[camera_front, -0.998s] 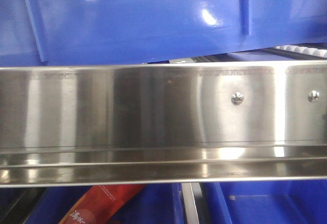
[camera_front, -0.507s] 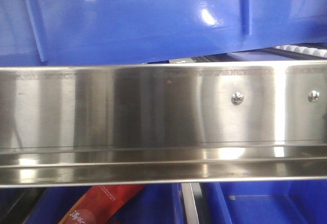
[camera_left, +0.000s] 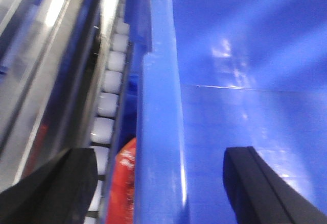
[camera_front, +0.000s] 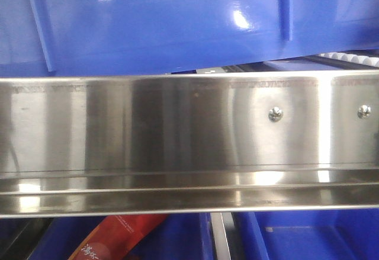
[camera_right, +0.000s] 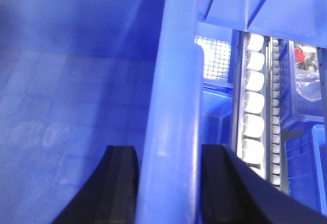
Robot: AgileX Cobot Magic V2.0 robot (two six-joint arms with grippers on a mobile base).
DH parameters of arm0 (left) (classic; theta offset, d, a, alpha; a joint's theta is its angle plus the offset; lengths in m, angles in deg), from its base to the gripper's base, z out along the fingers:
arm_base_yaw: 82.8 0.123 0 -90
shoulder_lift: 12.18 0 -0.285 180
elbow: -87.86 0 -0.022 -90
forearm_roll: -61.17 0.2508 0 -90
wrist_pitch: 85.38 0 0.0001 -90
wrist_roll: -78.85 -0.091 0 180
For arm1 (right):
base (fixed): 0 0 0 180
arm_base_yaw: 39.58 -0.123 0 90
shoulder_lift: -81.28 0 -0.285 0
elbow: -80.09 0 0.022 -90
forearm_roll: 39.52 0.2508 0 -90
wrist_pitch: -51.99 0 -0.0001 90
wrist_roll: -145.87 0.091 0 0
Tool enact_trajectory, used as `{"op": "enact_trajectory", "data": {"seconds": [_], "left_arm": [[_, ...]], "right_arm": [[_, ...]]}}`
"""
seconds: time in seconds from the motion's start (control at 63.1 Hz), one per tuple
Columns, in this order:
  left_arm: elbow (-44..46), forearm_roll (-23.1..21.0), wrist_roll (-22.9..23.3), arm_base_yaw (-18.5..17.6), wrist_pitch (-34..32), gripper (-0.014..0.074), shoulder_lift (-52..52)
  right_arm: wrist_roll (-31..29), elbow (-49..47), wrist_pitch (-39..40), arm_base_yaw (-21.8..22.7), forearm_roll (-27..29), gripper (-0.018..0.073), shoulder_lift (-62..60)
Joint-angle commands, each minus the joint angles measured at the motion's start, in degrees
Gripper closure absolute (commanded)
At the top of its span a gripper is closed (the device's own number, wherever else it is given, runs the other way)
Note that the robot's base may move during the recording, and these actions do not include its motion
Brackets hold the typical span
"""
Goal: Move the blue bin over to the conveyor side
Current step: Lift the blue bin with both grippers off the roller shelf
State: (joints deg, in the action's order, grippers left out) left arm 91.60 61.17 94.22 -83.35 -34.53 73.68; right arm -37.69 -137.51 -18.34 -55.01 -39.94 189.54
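The blue bin (camera_front: 177, 23) fills the top of the front view with its glossy wall and thin vertical ribs. In the left wrist view its thick rim (camera_left: 161, 106) runs up the frame. My left gripper (camera_left: 159, 180) straddles that rim, open, with a wide gap to each black finger (camera_left: 56, 188). In the right wrist view my right gripper (camera_right: 171, 183) is shut on the bin's rim (camera_right: 173, 106), both fingers pressed against it. The bin's inside (camera_right: 61, 81) is bare. The conveyor is in view beside the bin.
A stainless steel rail (camera_front: 177, 130) crosses the front view just below the bin. Under it are other blue crates (camera_front: 308, 236) and a red packet (camera_front: 118, 239). White rollers (camera_left: 110, 81) (camera_right: 254, 101) run alongside the bin's outer walls.
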Motion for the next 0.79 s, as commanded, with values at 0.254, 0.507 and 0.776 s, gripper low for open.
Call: {"op": "enact_trajectory", "data": {"seconds": [0.254,0.507,0.776], "left_arm": [[0.42,14.01,10.77,-5.86,-0.10,0.0186,-0.09],[0.50,11.36,10.77,-5.86,0.42,0.0186,2.62],[0.93,10.69,10.77,-5.86,1.63,0.0186,3.70]], "right_arm": [[-0.43,0.17,0.37,0.08,-1.26,0.0637,0.06],[-0.43,0.16,0.37,0.08,-1.26,0.0637,0.06],[-0.43,0.16,0.37,0.08,-1.26,0.0637,0.06]]}}
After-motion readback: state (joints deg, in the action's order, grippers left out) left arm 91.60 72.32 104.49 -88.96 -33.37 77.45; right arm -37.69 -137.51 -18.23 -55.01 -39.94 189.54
